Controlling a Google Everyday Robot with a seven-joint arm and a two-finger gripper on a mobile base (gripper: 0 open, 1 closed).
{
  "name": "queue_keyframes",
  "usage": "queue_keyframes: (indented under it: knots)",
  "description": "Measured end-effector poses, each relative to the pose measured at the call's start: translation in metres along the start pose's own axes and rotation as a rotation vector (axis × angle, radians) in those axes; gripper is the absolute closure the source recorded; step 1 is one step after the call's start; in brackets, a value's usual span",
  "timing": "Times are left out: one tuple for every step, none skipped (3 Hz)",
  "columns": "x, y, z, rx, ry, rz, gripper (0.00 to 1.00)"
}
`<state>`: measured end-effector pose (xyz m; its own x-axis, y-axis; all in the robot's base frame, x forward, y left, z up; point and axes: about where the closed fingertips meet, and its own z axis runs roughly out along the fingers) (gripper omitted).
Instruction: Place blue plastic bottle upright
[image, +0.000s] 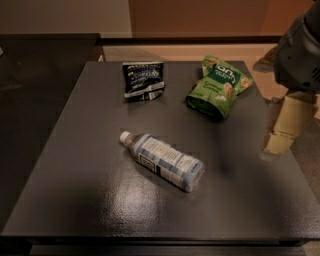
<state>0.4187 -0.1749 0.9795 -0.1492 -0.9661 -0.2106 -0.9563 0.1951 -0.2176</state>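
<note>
The blue plastic bottle lies on its side near the middle of the dark table. Its white cap points to the back left and its base to the front right. The pale blue-and-white label faces up. My gripper hangs at the table's right edge, below the grey arm housing. It is well to the right of the bottle, touches nothing and holds nothing that I can see.
A black-and-white snack bag lies at the back centre. A green snack pouch lies at the back right, to the left of the gripper. A darker counter adjoins the table on the left.
</note>
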Motion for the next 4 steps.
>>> queue_keyframes:
  knots:
    - [-0.032, 0.013, 0.012, -0.028, 0.02, -0.034, 0.0]
    - [-0.065, 0.02, 0.036, -0.042, 0.067, -0.051, 0.0]
    - [-0.094, 0.02, 0.072, -0.064, 0.126, -0.028, 0.0]
    - [-0.115, 0.022, 0.1, -0.094, 0.152, 0.053, 0.0]
